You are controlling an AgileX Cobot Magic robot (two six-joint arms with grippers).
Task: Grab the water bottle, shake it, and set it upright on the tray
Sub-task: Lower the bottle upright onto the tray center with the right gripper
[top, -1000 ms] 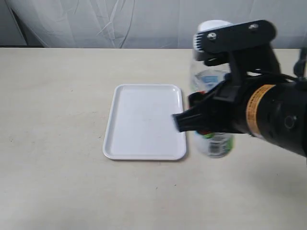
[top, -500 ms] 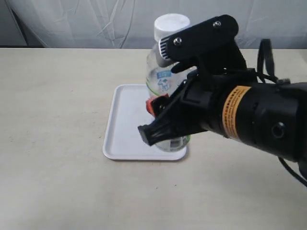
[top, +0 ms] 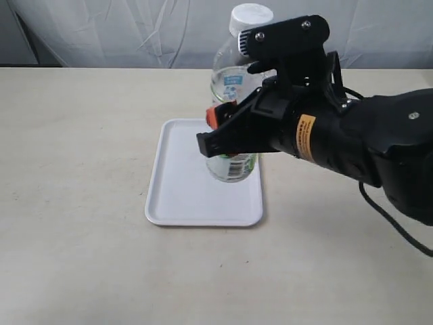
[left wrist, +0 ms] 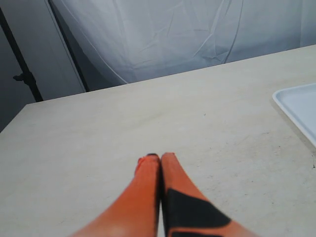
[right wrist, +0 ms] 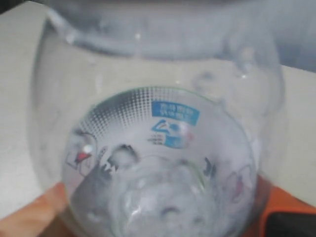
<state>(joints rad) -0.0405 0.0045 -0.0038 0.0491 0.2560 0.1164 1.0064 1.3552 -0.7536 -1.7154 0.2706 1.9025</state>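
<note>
The water bottle (top: 232, 88), clear with a white cap and a green, white and blue label, stands upright over the right part of the white tray (top: 183, 183). My right gripper (top: 226, 135) is shut on the bottle's middle. Whether the bottle's base touches the tray I cannot tell. In the right wrist view the bottle (right wrist: 158, 128) fills the picture, with orange fingers (right wrist: 29, 217) on both sides of it. My left gripper (left wrist: 159, 159) is shut with nothing in it, high over the table, and the tray's corner (left wrist: 298, 111) shows off to its side. The left gripper is out of the exterior view.
The beige table (top: 74, 135) carries only the tray. A white curtain (top: 135, 30) hangs behind the far edge. The bulky black right arm (top: 365, 142) reaches in from the right and covers the table there.
My right gripper has carried the bottle leftward from beside the tray's right edge to over the tray, and it now stands upright.
</note>
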